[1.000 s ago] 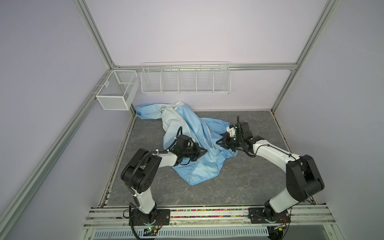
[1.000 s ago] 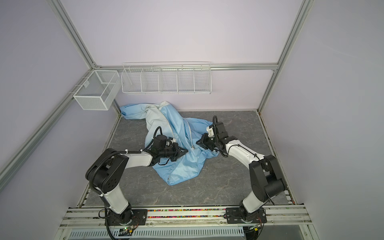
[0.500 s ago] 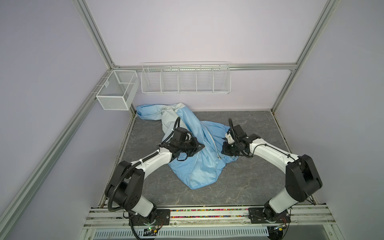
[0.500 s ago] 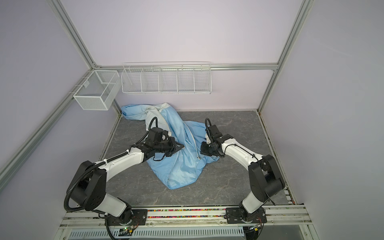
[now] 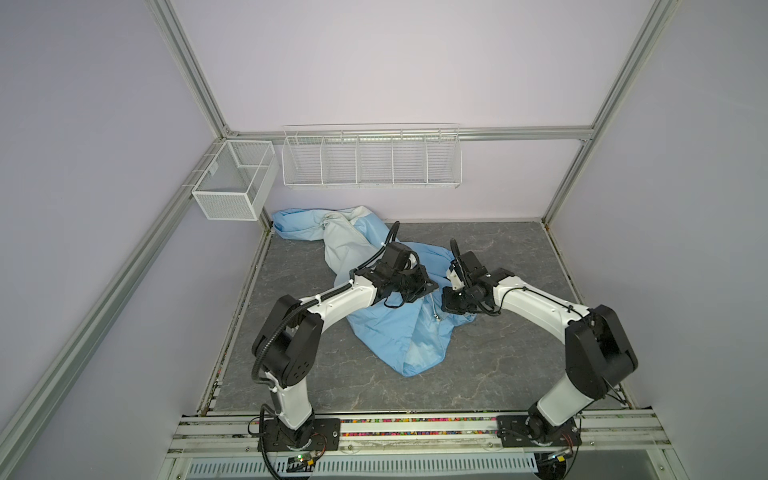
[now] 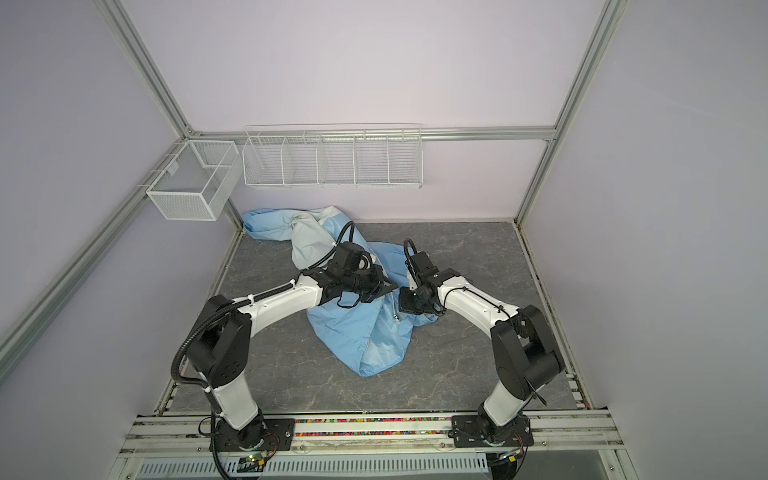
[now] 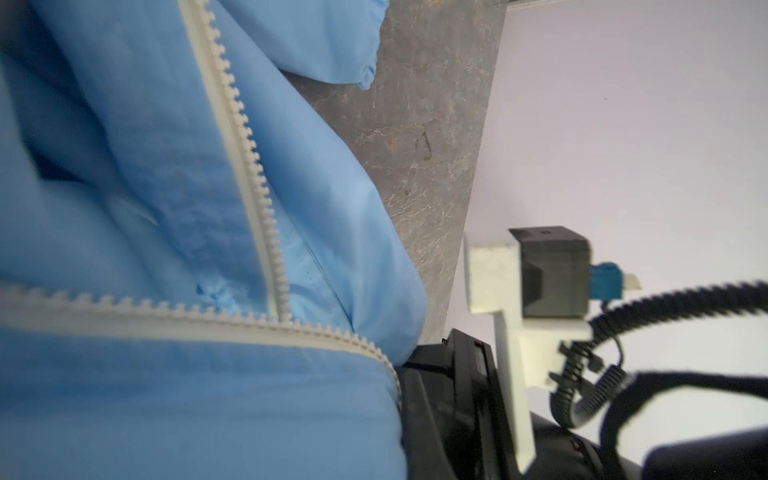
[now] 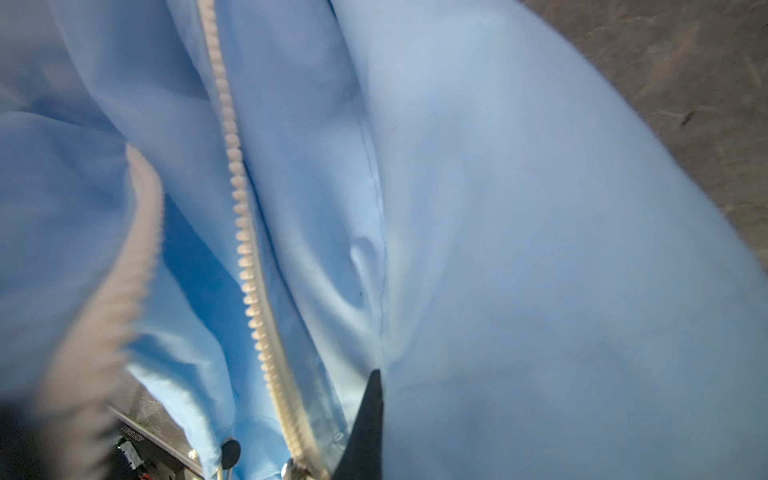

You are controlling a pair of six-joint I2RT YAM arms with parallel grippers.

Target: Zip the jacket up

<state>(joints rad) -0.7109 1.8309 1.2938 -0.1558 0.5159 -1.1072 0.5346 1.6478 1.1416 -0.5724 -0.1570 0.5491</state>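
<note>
Left end effector (image 5: 431, 287) pinched shut on jacket (image 5: 386, 332), right end effector (image 5: 447, 305) likewise

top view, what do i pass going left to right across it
mesh basket → left gripper → right gripper → right arm's elbow; the wire rack and the jacket are left out, since both span the middle
</note>
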